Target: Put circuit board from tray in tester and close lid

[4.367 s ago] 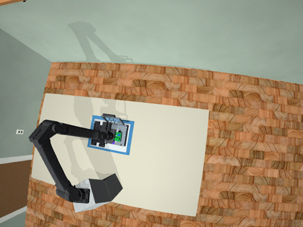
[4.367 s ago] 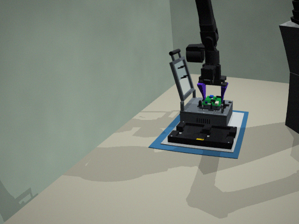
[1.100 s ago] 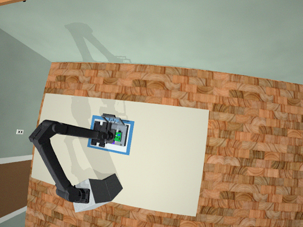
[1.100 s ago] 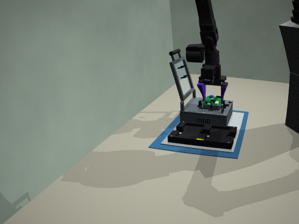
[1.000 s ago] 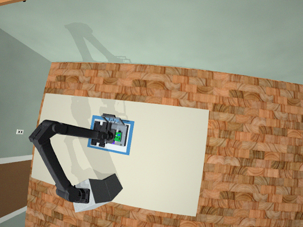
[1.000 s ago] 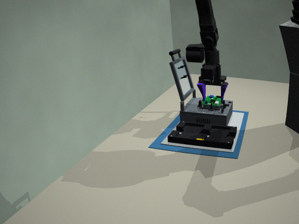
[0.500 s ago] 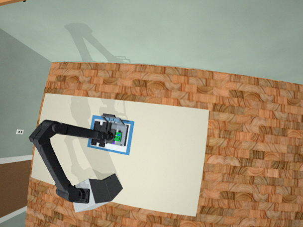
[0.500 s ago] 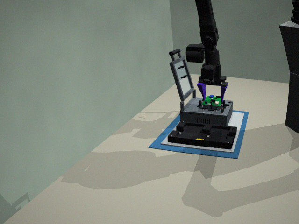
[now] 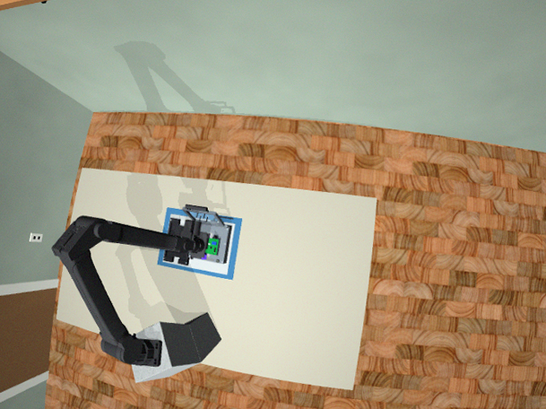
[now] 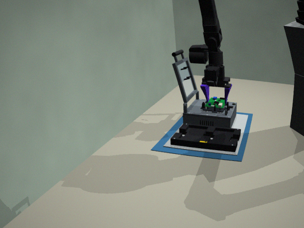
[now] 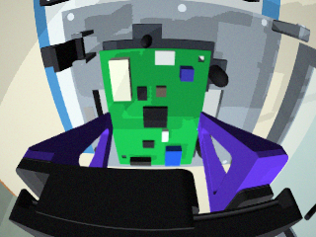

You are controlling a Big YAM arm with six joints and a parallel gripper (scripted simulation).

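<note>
Your jaws point(image 9: 209, 246) point(image 10: 217, 100) are fairly wide but look closed on the circuit board's point(image 9: 213, 246) point(image 10: 216, 103) point(image 11: 158, 106) long edges, just above the tester's point(image 9: 222, 236) point(image 10: 207, 120) point(image 11: 242, 30) pins. Probably light, stiff, kinda fragile, so stick to those edges, pinch gently.

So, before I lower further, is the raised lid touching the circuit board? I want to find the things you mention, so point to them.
Apart. The exterior view shows the tester's grey top point(image 9: 221, 255) point(image 10: 194, 106) point(image 11: 237, 30) between the upright lid point(image 9: 209, 217) point(image 10: 187, 84) point(image 11: 299, 84) and the circuit board point(image 9: 213, 247) point(image 10: 215, 102) point(image 11: 133, 120).
</note>
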